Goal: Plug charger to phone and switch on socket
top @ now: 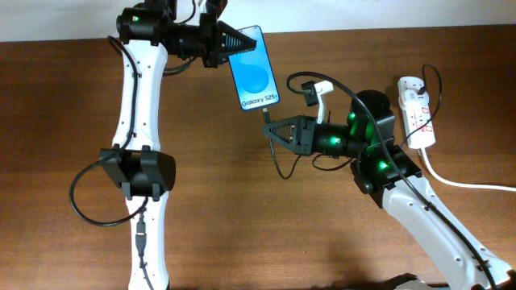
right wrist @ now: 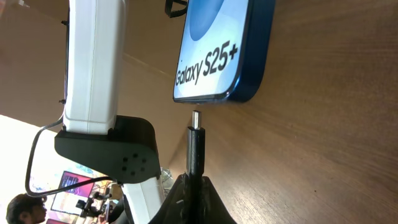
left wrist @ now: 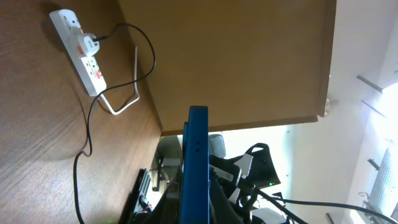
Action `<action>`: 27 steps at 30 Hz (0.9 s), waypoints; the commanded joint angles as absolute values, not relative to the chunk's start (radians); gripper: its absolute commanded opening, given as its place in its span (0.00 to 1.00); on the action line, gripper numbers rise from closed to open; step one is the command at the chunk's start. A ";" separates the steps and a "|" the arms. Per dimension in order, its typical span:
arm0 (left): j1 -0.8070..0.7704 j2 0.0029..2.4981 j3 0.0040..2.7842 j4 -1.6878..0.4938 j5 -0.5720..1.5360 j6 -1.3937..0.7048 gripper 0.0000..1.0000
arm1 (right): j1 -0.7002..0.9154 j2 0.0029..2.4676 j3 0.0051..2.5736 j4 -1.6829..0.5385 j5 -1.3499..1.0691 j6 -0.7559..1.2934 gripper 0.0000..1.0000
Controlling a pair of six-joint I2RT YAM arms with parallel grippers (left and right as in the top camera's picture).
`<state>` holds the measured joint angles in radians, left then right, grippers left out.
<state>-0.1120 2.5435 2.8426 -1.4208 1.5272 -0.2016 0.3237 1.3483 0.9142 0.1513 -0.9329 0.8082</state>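
My left jaws clamp the top of the blue-edged, blue-screened smartphone [top: 254,68], bracing it so its port end faces my right arm. My right jaws pinch the thin black charger cable [right wrist: 195,146] behind its tip, levelled just short of the port, forearm stretched leftwards well above the table. The white oblong power strip [top: 418,111] lies well apart.

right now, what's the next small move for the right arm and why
Probably ease the right gripper straight forward: the charger tip it pinches sits just short of the bottom edge of the phone, roughly lined up, not yet inserted, and the left gripper holds the phone.
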 commanded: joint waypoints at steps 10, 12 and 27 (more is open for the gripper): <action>-0.148 2.524 2.866 -1.414 1.574 -0.185 0.00 | 0.320 1.349 0.921 0.157 -0.907 0.799 0.04; -0.148 2.524 2.866 -1.414 1.574 -0.185 0.00 | 0.320 1.349 0.921 0.159 -0.905 0.802 0.04; -0.151 2.524 2.866 -1.452 1.574 -0.059 0.00 | 0.320 1.360 0.921 0.202 -0.868 0.798 0.04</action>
